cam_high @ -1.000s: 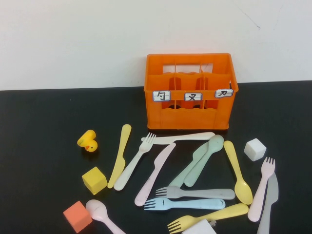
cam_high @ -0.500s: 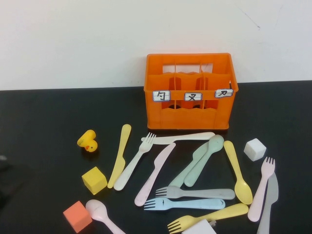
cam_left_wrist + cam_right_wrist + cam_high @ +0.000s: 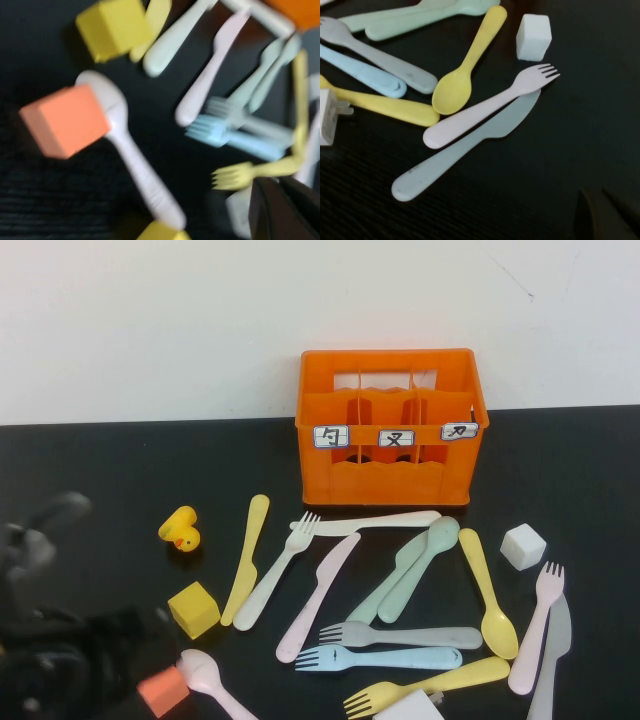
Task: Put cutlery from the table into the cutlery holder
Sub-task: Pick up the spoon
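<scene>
The orange crate (image 3: 391, 427) stands at the far edge of the black desk (image 3: 100, 470), against the wall, with three white labels on its front. The cutlery (image 3: 400, 585) lies spread on the desk in front of the crate, out toward the near edge: a yellow knife (image 3: 246, 558), a white fork (image 3: 277, 569), a pink knife (image 3: 319, 595), a mint spoon, a mint knife, a yellow spoon (image 3: 488, 592), a grey fork (image 3: 400, 634), a blue fork (image 3: 378, 658) and a yellow fork (image 3: 428, 683). A pink fork (image 3: 536, 626) rests partly on a pale blue knife (image 3: 549, 660) near the near right corner.

The left pincer (image 3: 60, 640) is a dark blur over the near left corner, beside the orange cube (image 3: 158, 685), the pink spoon (image 3: 210, 681) and the yellow cube (image 3: 194, 609); it is closed. The right pincer (image 3: 600, 212) shows only as a dark edge in its wrist view, over the pink fork; it is closed too. A yellow duck (image 3: 181, 530) sits near the left side, a white cube (image 3: 523, 545) near the right.
</scene>
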`<action>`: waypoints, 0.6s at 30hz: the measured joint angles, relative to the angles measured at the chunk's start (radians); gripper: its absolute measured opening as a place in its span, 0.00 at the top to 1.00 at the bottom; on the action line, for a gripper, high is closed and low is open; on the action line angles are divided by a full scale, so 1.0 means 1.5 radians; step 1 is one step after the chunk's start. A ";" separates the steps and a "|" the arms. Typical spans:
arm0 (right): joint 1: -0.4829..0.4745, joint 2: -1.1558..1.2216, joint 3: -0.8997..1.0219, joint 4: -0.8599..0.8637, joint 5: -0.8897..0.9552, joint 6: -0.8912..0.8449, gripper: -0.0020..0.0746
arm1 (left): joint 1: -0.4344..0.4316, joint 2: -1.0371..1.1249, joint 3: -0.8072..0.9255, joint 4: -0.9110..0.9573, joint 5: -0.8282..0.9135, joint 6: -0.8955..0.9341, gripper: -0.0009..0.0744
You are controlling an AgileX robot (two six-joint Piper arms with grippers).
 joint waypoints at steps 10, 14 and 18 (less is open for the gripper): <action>0.000 0.001 0.000 0.002 0.000 -0.006 0.98 | -0.305 0.146 -0.018 0.446 -0.034 -0.434 0.99; 0.000 0.001 0.000 0.002 0.000 -0.006 0.98 | -0.356 0.214 -0.019 0.466 -0.126 -0.476 0.99; 0.000 0.001 0.000 0.002 -0.002 -0.006 0.98 | -0.359 0.260 -0.024 0.423 -0.193 -0.522 0.99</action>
